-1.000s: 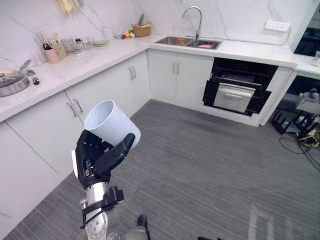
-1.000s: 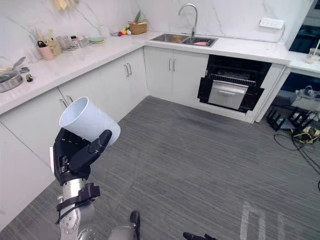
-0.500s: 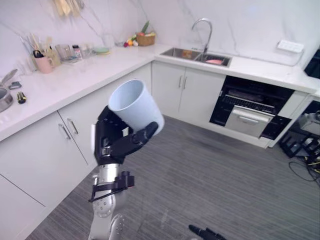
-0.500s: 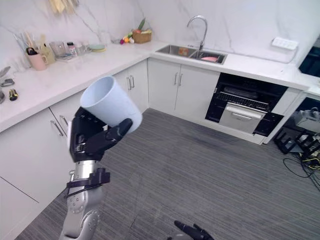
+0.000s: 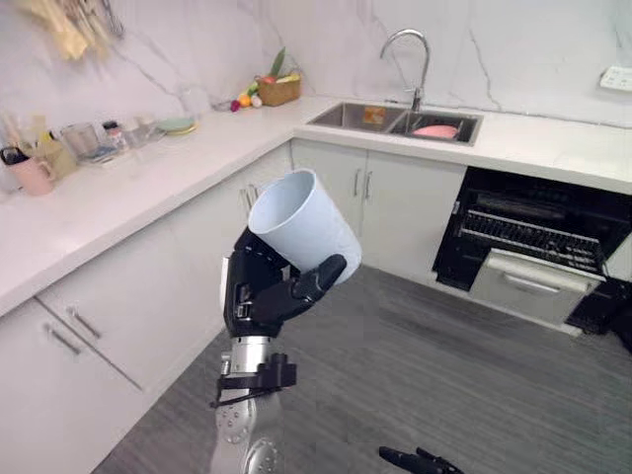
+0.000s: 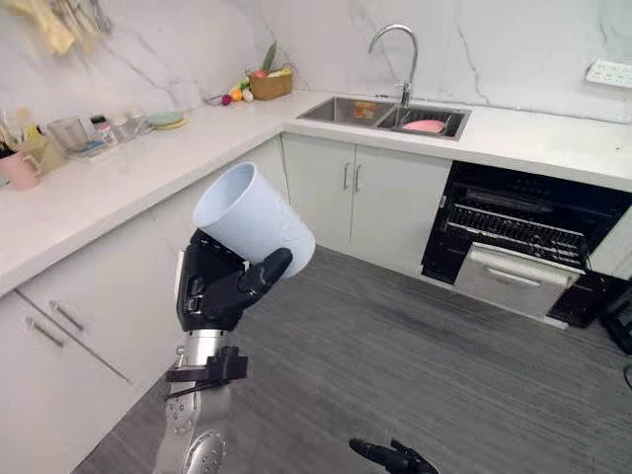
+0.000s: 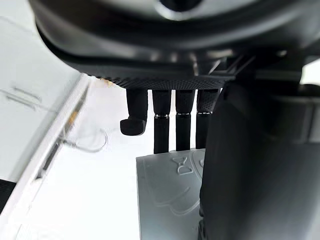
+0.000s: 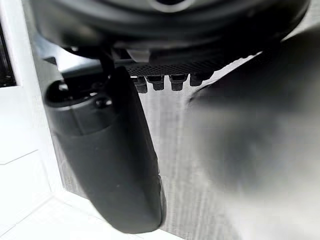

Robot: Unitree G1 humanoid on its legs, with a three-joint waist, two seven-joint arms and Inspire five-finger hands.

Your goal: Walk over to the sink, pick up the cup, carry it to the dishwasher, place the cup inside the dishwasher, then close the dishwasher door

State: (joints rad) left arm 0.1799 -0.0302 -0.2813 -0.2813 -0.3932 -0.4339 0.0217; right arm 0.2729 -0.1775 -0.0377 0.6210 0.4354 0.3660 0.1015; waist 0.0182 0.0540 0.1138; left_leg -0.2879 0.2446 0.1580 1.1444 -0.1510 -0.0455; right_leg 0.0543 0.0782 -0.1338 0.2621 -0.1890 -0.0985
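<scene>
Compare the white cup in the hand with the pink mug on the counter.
The cup is white; the mug is pink. The cup is tilted, gripped aloft in the left hand; the mug stands upright on the counter. Both are plain-coloured.

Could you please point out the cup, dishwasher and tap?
cup [image 5: 321, 232]: left eye view, its white side wall.
dishwasher [image 5: 528, 286]: left eye view, its pale front panel.
tap [image 5: 427, 69]: left eye view, its upright stem.
</scene>
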